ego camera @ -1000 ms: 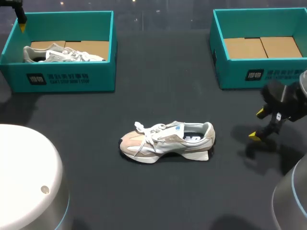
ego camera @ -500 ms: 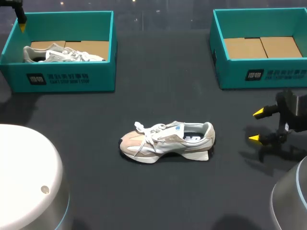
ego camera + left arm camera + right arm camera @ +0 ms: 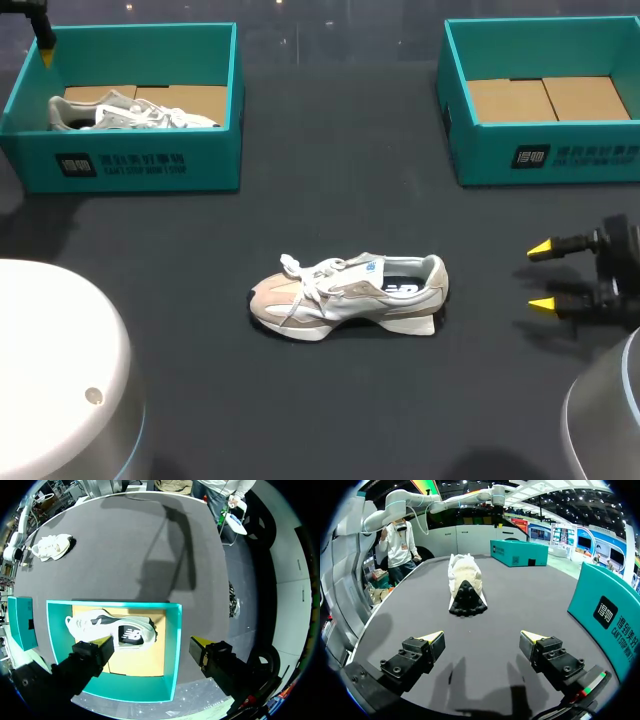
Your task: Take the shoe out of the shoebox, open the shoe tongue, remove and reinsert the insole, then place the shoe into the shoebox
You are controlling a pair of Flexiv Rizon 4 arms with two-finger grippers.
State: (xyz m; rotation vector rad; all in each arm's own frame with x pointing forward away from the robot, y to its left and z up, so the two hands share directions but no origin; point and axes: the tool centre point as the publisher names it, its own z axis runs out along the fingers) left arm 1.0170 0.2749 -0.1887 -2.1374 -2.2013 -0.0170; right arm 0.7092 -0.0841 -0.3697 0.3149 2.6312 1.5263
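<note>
Dark grey bench (image 3: 330,180) fills the head view. At its middle a beige-and-white laced sneaker (image 3: 345,295) lies on its sole, toe to the left. At the far left stands an open teal cardboard shoebox (image 3: 140,165) holding a grey-white sneaker (image 3: 130,112). At the far right a second teal shoebox (image 3: 545,160) shows its brown cardboard floor. The right end effector (image 3: 542,275) sits near the right edge, well apart from the beige sneaker's heel, fingers spread.

From the left wrist, the left end effector (image 3: 150,641) hangs above the first shoebox, fingers wide apart, with the grey-white sneaker below them.

From the right wrist, the beige sneaker lies straight ahead of the spread fingers, heel and dark sole toward them, with open bench between. The second shoebox's wall stands close beside.
</note>
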